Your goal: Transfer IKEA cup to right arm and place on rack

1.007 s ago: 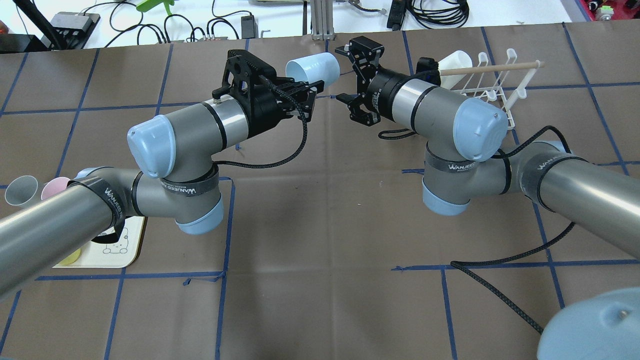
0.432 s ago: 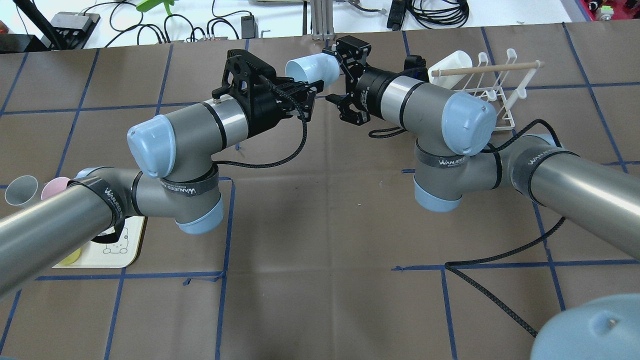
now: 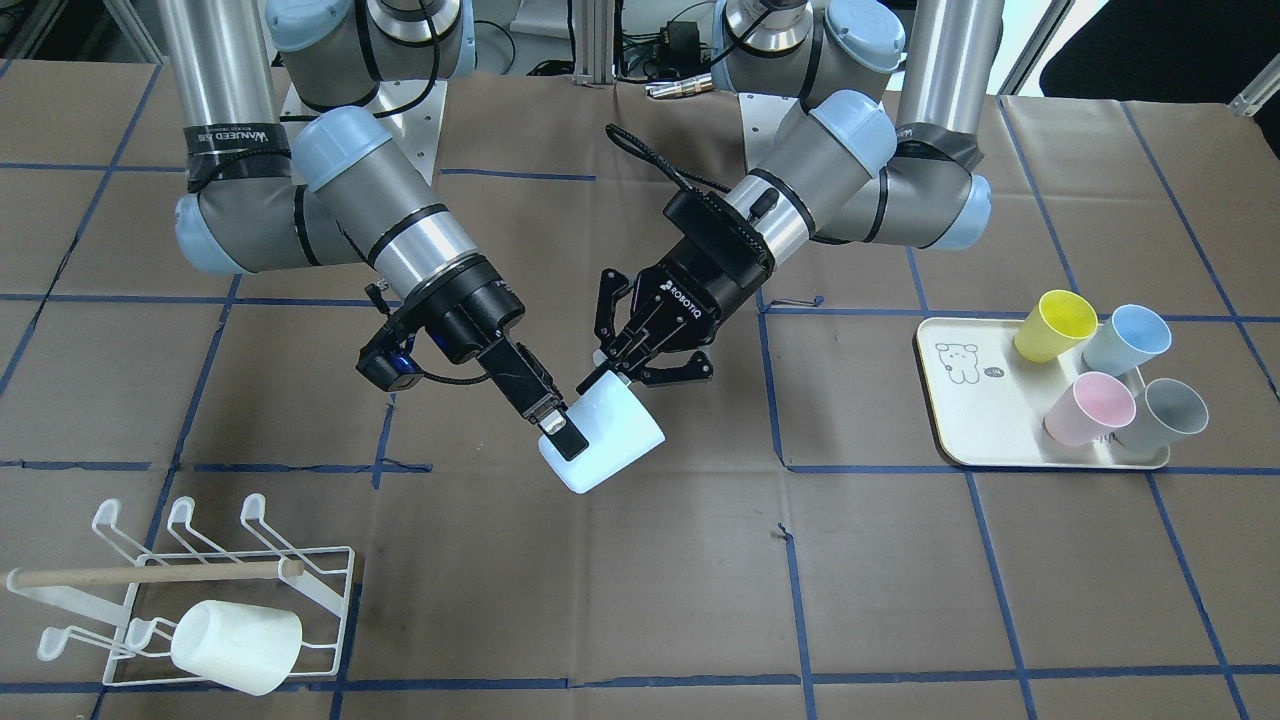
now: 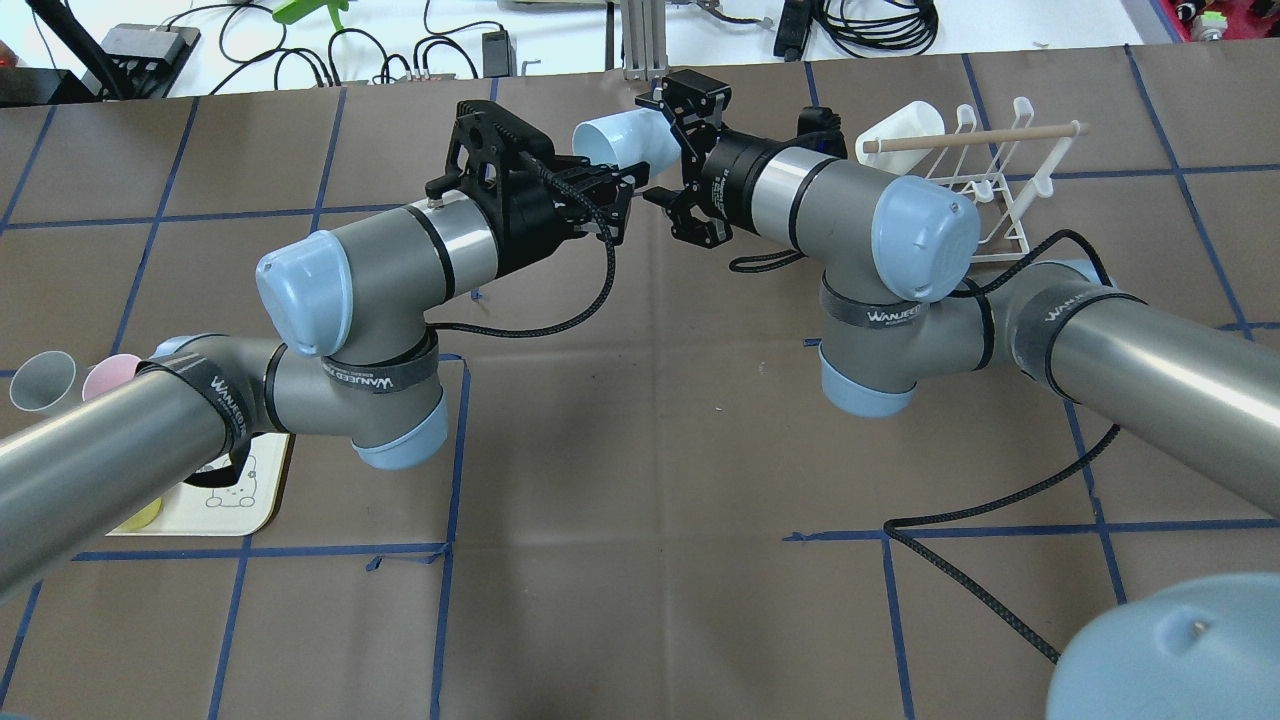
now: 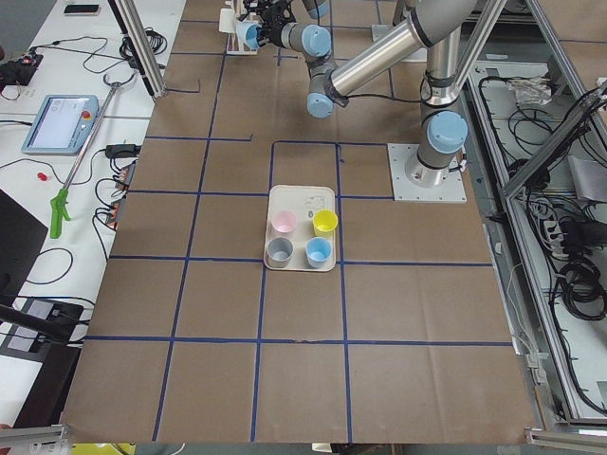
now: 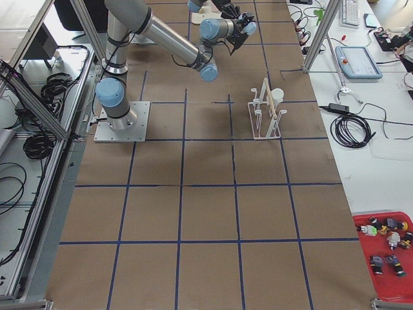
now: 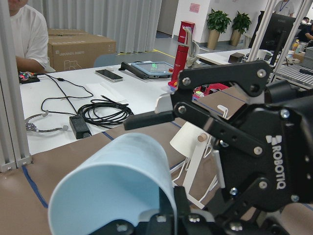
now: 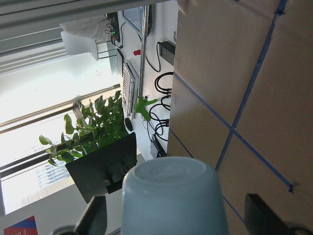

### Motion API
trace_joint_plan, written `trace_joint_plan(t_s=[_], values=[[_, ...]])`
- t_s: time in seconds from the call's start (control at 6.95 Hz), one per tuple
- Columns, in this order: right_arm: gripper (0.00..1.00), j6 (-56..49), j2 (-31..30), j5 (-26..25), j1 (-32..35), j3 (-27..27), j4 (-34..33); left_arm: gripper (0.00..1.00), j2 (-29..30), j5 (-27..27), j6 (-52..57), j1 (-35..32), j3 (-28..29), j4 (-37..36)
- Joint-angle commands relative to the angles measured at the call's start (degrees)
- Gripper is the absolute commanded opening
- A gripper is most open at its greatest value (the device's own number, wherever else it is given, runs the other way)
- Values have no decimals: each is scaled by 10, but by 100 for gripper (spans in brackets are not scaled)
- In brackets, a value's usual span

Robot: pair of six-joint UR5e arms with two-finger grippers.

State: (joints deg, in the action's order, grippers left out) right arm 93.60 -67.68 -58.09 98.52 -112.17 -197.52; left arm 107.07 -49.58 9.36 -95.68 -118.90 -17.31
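A pale blue cup [image 3: 610, 435] hangs on its side above the table's middle; it also shows in the overhead view [image 4: 625, 140]. My left gripper [image 3: 615, 375] is shut on its rim wall, as the left wrist view shows at the cup [image 7: 112, 181]. My right gripper [image 4: 665, 155] is open, with its fingers either side of the cup's closed base [image 8: 173, 196] and a gap on both sides. The white wire rack [image 3: 330, 600] with a wooden dowel [image 3: 150, 573] stands on my right, and a white cup [image 3: 235, 645] hangs on it.
A cream tray [image 3: 985, 420] on my left carries yellow, blue, pink and grey cups. A black cable [image 4: 1000, 515] trails over the table under the right arm. Cables and devices lie on the white bench [image 4: 400, 50] beyond the far edge.
My right gripper has moved left toward the cup, and its open fingers now straddle the cup's base. The left arm and the cup have stayed still.
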Motion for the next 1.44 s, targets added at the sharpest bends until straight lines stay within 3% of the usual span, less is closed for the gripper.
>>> trace_joint_plan(t_s=[0.0, 0.29, 0.58, 1.01, 1.29], values=[[99, 0, 16, 0, 6, 18, 0, 0, 2, -1, 0, 0, 0, 0], [99, 0, 22, -2, 8, 24, 0, 0, 1, 0, 0, 0, 1, 0], [90, -1, 23, -2, 8, 23, 1, 0, 1, 0, 0, 0, 1, 0], [52, -4, 21, -1, 7, 24, 3, 5, 0, -1, 0, 0, 1, 0], [41, -4, 18, -1, 7, 25, 3, 27, -6, -16, 0, 0, 2, 1]])
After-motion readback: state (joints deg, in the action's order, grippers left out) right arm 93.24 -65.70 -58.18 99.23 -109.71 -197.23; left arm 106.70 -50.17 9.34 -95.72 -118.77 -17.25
